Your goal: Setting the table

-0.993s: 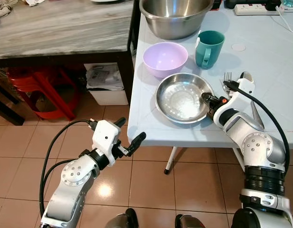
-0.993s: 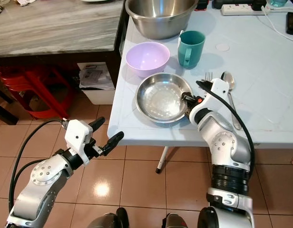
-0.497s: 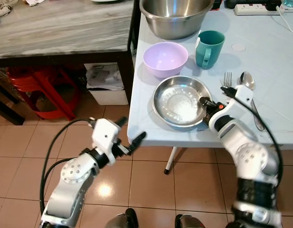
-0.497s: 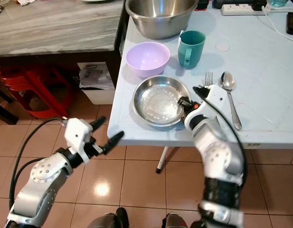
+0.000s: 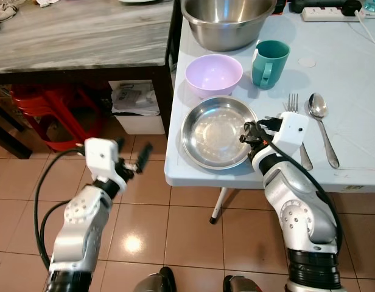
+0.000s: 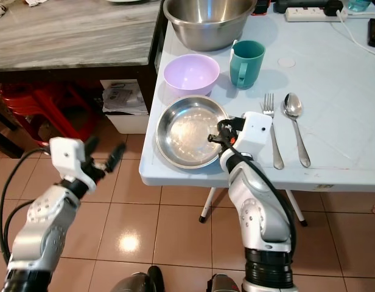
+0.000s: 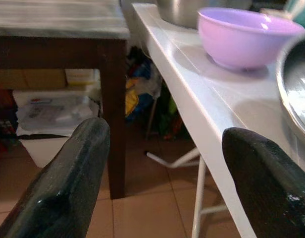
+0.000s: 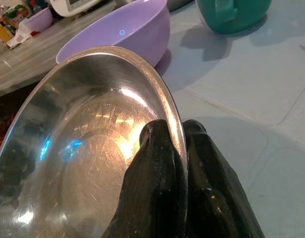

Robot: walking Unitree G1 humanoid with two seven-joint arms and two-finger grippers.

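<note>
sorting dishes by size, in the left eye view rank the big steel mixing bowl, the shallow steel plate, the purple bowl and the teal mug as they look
1. Big steel mixing bowl, partly cut off by the frame's top yet widest.
2. Shallow round steel plate, held at its rim by the right gripper; being nearer the camera may flatter it.
3. Lilac plastic bowl.
4. Teal plastic mug.

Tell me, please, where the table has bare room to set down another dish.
Bare table lies right of the spoon and behind it toward the power strip. The left edge is crowded: steel bowl, purple bowl, teal mug, steel plate.
</note>
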